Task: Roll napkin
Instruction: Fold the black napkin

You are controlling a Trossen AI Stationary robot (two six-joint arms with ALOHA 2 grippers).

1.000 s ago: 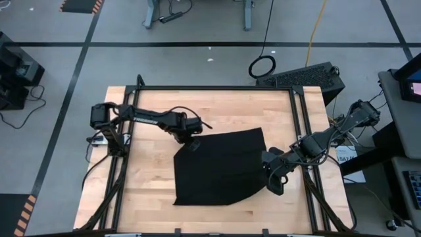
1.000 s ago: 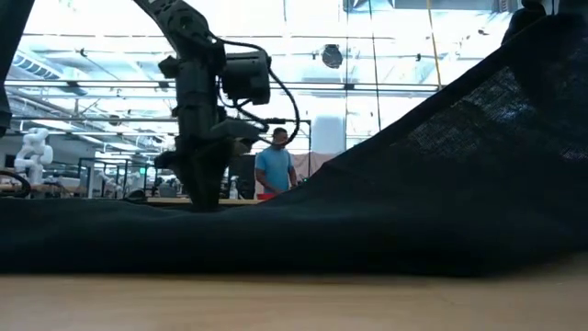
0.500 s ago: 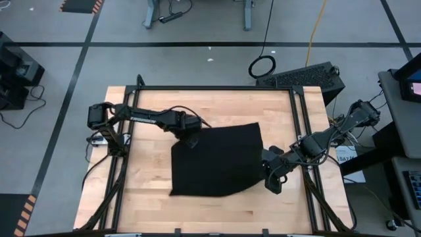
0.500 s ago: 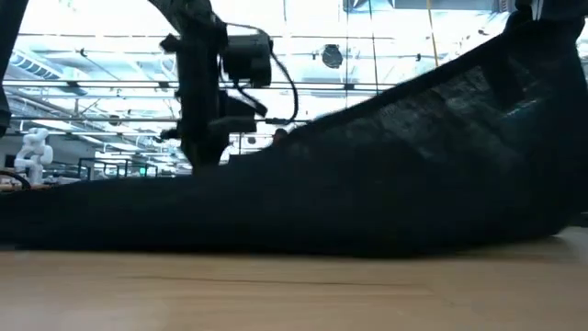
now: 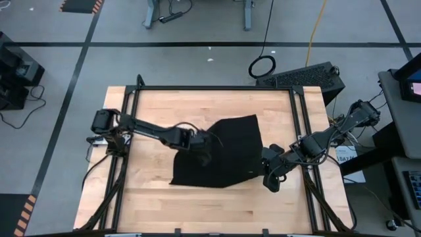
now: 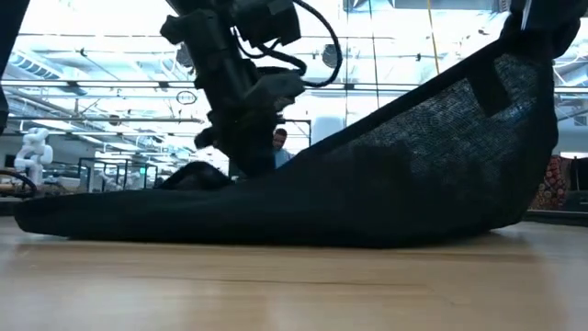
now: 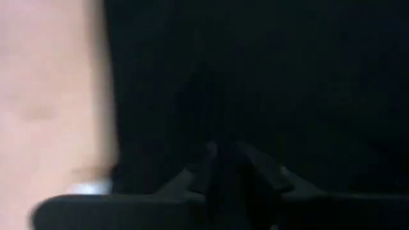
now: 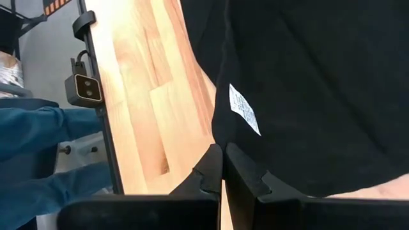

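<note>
The black napkin (image 5: 227, 155) lies around the middle of the wooden table (image 5: 151, 197). Its left part rests flat and its right part slopes up (image 6: 441, 138). My left gripper (image 5: 202, 146) stands over the napkin's left part, slanting down, nearly shut on the cloth; black cloth fills the left wrist view around it (image 7: 225, 160). My right gripper (image 5: 266, 172) is at the napkin's right near corner, shut on the edge beside the small white tag (image 8: 245, 110). My left gripper comes from above at a slant and has black cloth (image 7: 223, 137) between its nearly closed fingers. Which part of the napkin that is, and how many layers, is lost in the dark. The cloth below it lies bunched on the table (image 6: 197, 175). My right gripper pinches the napkin's edge (image 8: 223, 137) next to the white tag between its two fingers, slanting down from the table's right. That corner is lifted clear. From there the cloth slopes down to the table, fairly taut.
Black frame rails (image 5: 210, 87) run round the tabletop, with a small camera on one (image 8: 83, 89). Bare wood lies along the near edge (image 5: 197, 210) and at the left. A person stands far behind the table (image 6: 280, 142), and blue cloth shows past the table's edge (image 8: 38, 128).
My left gripper has gone toward the table's right edge and a little up. It has drawn the napkin's far left corner in over the cloth, so the left part is now narrower and bunched. The right corner has stayed lifted in my right gripper.
</note>
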